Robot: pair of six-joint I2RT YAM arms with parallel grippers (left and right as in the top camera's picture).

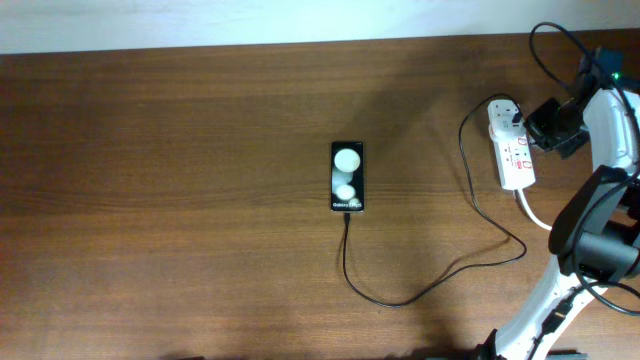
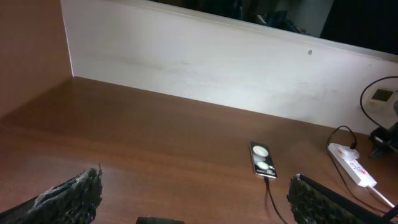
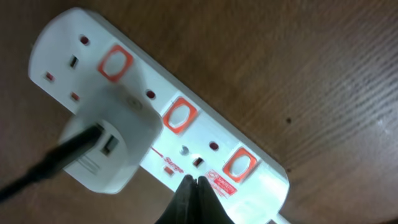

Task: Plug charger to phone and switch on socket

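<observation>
The phone (image 1: 347,177) lies mid-table, screen lit with two white circles; it also shows in the left wrist view (image 2: 263,160). The black charger cable (image 1: 400,300) runs from the phone's near end in a loop to the socket (image 1: 513,148), a white power strip at the right. In the right wrist view the socket (image 3: 205,134) has three red-framed switches, and a white adapter (image 3: 112,149) with the black cable sits plugged in. My right gripper (image 3: 194,180) is shut and empty, tips just above the strip near its middle outlet. My left gripper (image 2: 196,199) is open, held high above table height.
A thick white cord (image 1: 535,215) leaves the strip toward the right arm's base (image 1: 590,250). A white wall (image 2: 217,62) borders the table's far edge. A wall outlet (image 2: 380,95) with black cables sits at the far right.
</observation>
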